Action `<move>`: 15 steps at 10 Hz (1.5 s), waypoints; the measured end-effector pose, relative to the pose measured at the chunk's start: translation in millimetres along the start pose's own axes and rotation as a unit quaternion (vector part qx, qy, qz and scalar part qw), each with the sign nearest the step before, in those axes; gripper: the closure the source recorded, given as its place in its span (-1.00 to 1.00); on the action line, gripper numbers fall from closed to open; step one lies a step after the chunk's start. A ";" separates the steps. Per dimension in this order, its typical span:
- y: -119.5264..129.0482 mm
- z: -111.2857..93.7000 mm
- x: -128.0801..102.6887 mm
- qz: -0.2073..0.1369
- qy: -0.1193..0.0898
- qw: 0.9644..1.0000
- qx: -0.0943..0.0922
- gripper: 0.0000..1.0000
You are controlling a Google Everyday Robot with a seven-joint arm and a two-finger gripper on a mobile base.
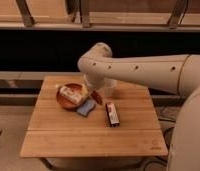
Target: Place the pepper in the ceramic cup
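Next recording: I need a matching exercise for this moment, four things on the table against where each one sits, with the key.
Things:
1. bowl
2. pepper
3. red-and-black bar
4. cup

Places:
A. at the back, partly hidden by the arm
B. lying between bowl and cup
C. on the left, with a pale packet in it
D. nearest the front edge of the table

Pairs: 1-C, 2-B, 3-D, 4-A.

The gripper hangs well above the table.
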 end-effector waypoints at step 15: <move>-115.4 65.4 48.7 -0.025 -0.031 0.997 -0.063 -0.30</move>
